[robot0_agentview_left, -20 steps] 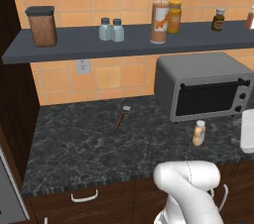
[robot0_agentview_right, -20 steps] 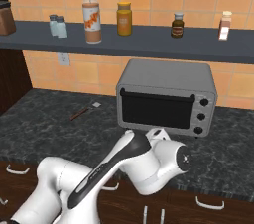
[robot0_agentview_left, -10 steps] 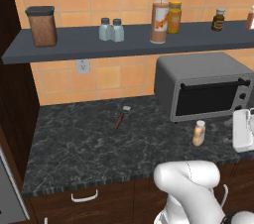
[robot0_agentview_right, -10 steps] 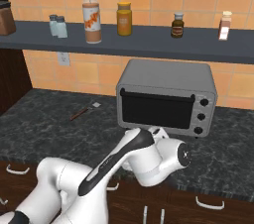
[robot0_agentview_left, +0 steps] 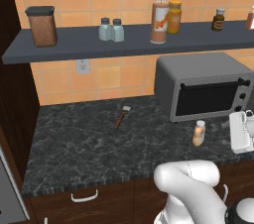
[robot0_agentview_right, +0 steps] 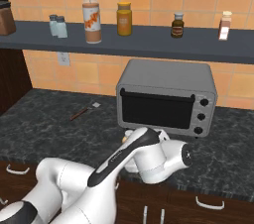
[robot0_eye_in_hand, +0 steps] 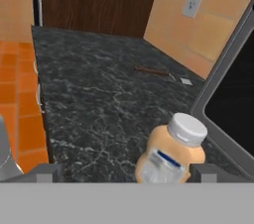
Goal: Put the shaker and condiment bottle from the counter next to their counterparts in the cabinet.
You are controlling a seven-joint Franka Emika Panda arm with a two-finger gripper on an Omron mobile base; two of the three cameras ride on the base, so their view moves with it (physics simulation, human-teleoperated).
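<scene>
Your hand (robot0_eye_in_hand: 121,172) stood wide open and held nothing, its fingertips (robot0_eye_in_hand: 45,172) still short of the peach-orange condiment bottle (robot0_eye_in_hand: 170,151), which stood upright on the bench (robot0_agentview_left: 89,139) just in front of the toaster oven (robot0_agentview_left: 203,85). The bottle sat nearer one finger than the other, so going straight in from there risked tipping it over or shoving it against the oven door. Both shakers (robot0_agentview_left: 111,29) already stood together on the shelf (robot0_agentview_left: 74,45), and the lift to the mustard-yellow bottle (robot0_agentview_left: 174,17) risked bumping the tall pourer bottle (robot0_agentview_left: 159,12).
</scene>
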